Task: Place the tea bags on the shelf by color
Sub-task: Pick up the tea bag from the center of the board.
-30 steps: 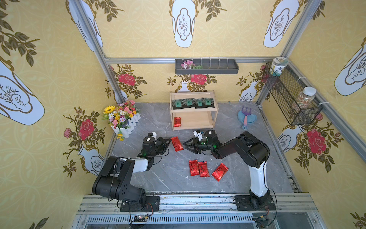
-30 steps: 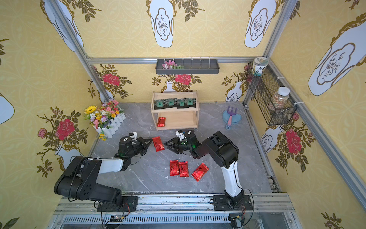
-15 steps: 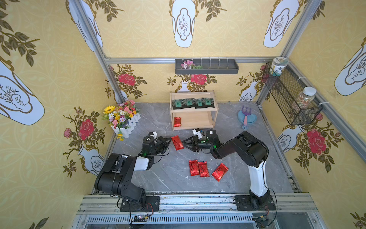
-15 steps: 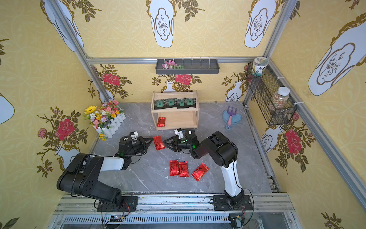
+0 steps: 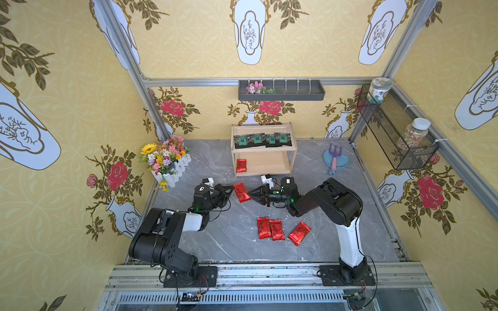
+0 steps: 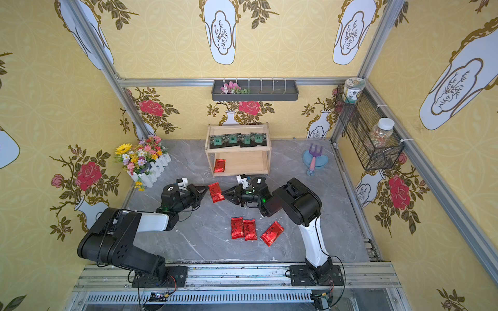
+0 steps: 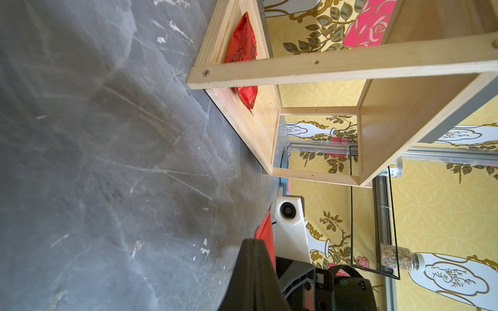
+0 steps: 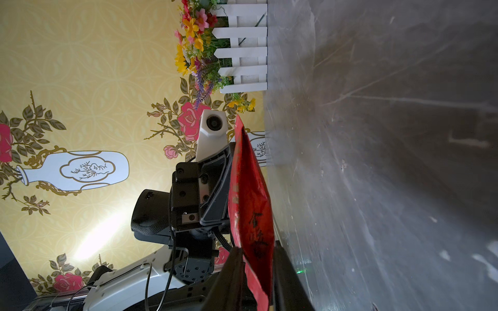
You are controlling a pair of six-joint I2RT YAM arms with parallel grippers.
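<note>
Left wrist view: held bag (image 7: 265,231) mostly hidden behind left gripper (image 7: 258,245), red sliver only. Shelf (image 7: 336,64) cut off by frame edge; its post covers part of shelf bag (image 7: 241,48). Right wrist view: held bag's end leaves frame between right gripper (image 8: 257,246) fingers; contact unclear. Both top views: its writing too small to read.

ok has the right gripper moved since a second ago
Yes, slightly: the right gripper has risen a little and is closing on the red tea bag that the left gripper holds.
</note>
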